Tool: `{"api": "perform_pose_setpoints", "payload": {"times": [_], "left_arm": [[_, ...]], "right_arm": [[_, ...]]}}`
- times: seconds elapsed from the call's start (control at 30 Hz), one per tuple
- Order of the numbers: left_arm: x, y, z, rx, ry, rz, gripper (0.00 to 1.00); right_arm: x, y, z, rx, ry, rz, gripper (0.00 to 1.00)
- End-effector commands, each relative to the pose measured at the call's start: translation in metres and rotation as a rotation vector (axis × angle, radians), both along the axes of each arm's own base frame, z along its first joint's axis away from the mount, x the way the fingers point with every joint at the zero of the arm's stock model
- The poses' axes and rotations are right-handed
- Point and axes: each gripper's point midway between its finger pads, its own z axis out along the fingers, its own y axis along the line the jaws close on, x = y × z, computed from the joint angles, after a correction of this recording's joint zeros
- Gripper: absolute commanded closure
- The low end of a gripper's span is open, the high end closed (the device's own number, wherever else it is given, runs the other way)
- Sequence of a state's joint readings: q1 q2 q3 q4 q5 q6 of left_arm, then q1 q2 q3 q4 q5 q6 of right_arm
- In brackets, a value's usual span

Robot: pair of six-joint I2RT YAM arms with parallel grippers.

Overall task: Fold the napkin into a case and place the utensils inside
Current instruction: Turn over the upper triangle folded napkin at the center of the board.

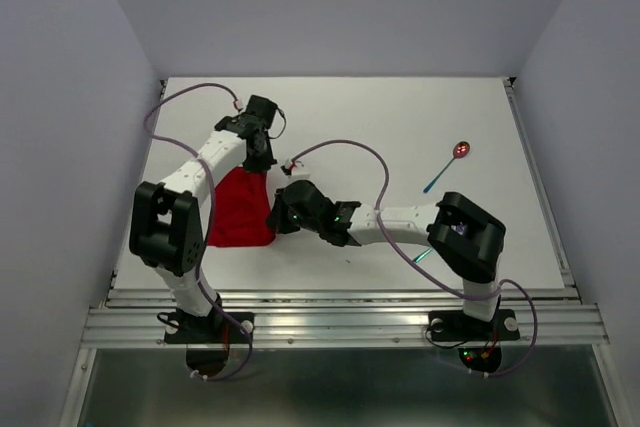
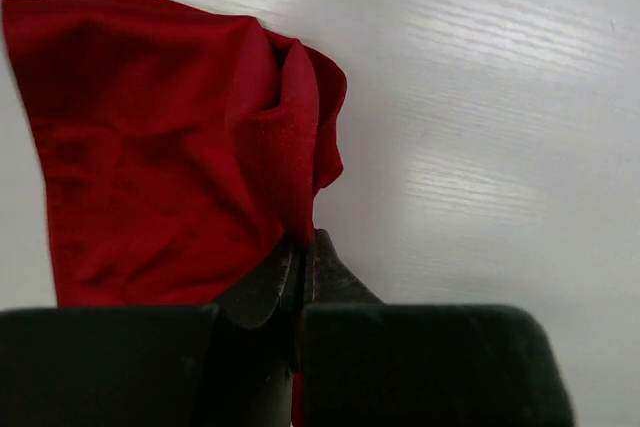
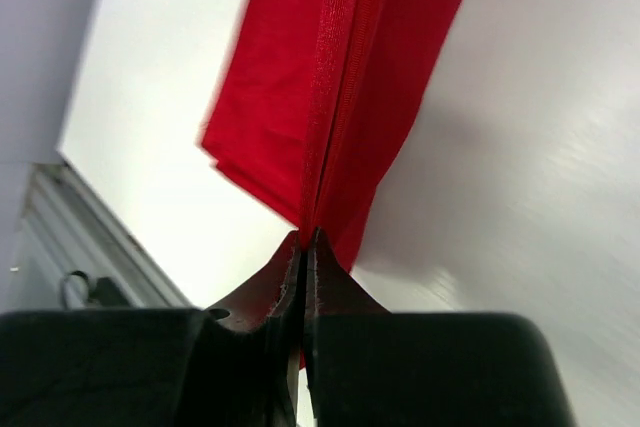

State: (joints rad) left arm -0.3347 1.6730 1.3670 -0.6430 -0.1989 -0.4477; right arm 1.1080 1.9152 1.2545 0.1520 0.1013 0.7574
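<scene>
Napkin [image 2: 150, 147]: soft red cloth, limp folds

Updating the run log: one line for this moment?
step: folding | left gripper: shut on napkin | right gripper: shut on napkin | spoon: on table

fork [image 1: 424, 255]: mostly under right arm [image 1: 400, 219] | napkin [image 3: 340, 77]: cut by top edge

A white worktop [image 1: 400, 117] fills the middle of the overhead view, its surface showing a faint streaky grain in the left wrist view [image 2: 500, 97]. Pale grey walls close it in at the top [image 1: 340, 7], left [image 1: 60, 97] and right [image 1: 590, 97] of the frame. A ribbed aluminium rail [image 1: 340, 322] runs across the bottom, and a thin metal strip [image 1: 540, 187] borders the worktop's right edge.
</scene>
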Motion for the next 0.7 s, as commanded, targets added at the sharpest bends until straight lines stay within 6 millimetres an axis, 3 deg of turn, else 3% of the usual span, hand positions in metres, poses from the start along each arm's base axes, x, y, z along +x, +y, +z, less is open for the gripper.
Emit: {"api": "perform_pose_setpoints", "payload": {"times": [0.0, 0.07, 0.27, 0.67], "left_arm": [[0.081, -0.039, 0.056, -0.124, -0.387, 0.051, 1.00], [0.082, -0.057, 0.041, -0.126, -0.356, 0.022, 1.00], [0.088, -0.089, 0.021, -0.131, -0.324, -0.024, 1.00], [0.091, -0.134, 0.005, -0.108, -0.297, -0.085, 1.00]], "right_arm": [[-0.057, -0.017, -0.004, -0.007, 0.104, 0.090, 0.99], [-0.055, -0.035, -0.019, -0.042, 0.116, 0.057, 0.99], [-0.050, -0.059, -0.024, -0.054, 0.130, -0.008, 0.99], [-0.043, -0.102, -0.047, -0.110, 0.151, -0.119, 0.99]]}}
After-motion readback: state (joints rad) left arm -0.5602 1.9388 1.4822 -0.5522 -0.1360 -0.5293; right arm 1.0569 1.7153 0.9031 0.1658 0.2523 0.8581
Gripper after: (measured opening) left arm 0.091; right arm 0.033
